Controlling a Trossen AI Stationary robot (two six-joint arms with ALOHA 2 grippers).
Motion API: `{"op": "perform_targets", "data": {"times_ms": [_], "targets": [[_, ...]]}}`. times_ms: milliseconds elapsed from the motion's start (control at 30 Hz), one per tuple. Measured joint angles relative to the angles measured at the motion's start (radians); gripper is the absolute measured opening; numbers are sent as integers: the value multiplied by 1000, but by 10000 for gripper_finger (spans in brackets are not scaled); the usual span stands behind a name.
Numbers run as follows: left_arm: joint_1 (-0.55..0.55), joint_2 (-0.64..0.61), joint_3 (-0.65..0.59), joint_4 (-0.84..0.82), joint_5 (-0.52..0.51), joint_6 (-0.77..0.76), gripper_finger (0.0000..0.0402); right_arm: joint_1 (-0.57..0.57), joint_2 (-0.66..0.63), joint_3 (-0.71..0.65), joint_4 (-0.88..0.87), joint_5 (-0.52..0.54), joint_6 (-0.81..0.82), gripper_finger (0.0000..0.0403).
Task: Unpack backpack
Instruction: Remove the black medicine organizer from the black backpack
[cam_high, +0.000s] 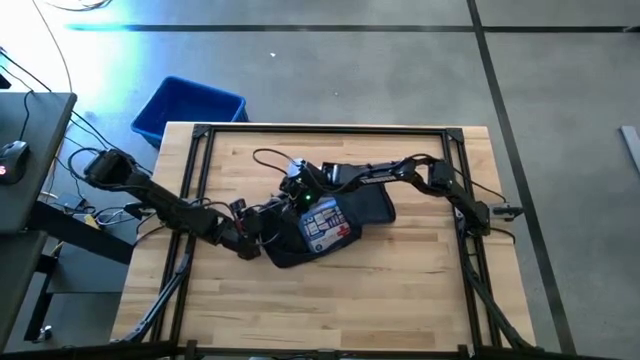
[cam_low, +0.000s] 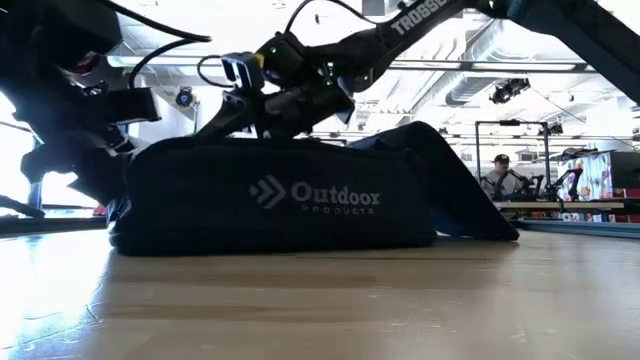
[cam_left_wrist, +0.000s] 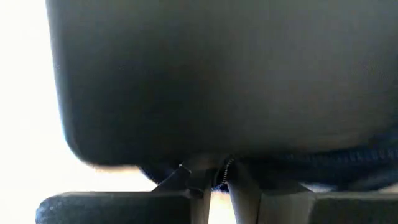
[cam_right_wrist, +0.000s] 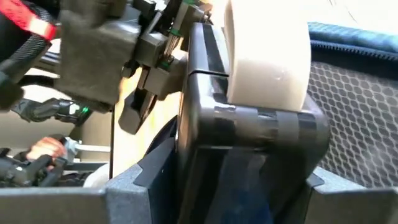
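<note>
The backpack (cam_high: 335, 225) lies flat near the middle of the wooden worktop (cam_high: 400, 290), its dark navy fabric slumped and floppy. In the low view its front faces the camera, with a white logo (cam_low: 315, 195) printed across it, and a loose flap of the bag (cam_low: 455, 190) trails off to one side. From above, a light printed pack (cam_high: 322, 222) shows in the bag's open top.

The left gripper (cam_high: 250, 238) sits low at the backpack's left end, touching the fabric. Its wrist view shows the jaws drawn together on a pinch of the bag's edge by the zipper (cam_left_wrist: 227, 169), with dark fabric filling the picture above them.

The right gripper (cam_high: 300, 190) reaches in from the right over the far edge of the backpack, just above the opening. In its wrist view a white rounded object (cam_right_wrist: 267, 53) stands right in front of the jaws, next to the mesh lining (cam_right_wrist: 351, 118); whether the jaws are clamped on it cannot be told.

A bright blue bin (cam_high: 190, 108) stands on the floor beyond the worktop's far left corner. A person (cam_low: 497, 175) sits in the room behind.
</note>
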Motion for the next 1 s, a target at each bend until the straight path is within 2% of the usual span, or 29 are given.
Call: {"op": "perform_targets", "data": {"times_ms": [133, 300, 600, 767, 900, 1000], "targets": [[-50, 0, 23, -71, -4, -55, 23, 2, -54, 7, -56, 63, -47, 163], [-105, 0, 42, -73, -15, -72, 23, 4, -110, 89, -224, 161, -143, 163], [-164, 1, 46, -70, -63, -80, 23, 32, -123, 439, -547, 378, -318, 163], [-167, 1, 46, -63, -63, -79, 23, 64, -127, 653, -784, 526, -434, 163], [-167, 1, 46, -62, -63, -79, 23, 85, -208, 579, -981, 547, -539, 163], [-167, 1, 46, -57, -63, -79, 23, 117, -223, 530, -1222, 591, -493, 163]]}}
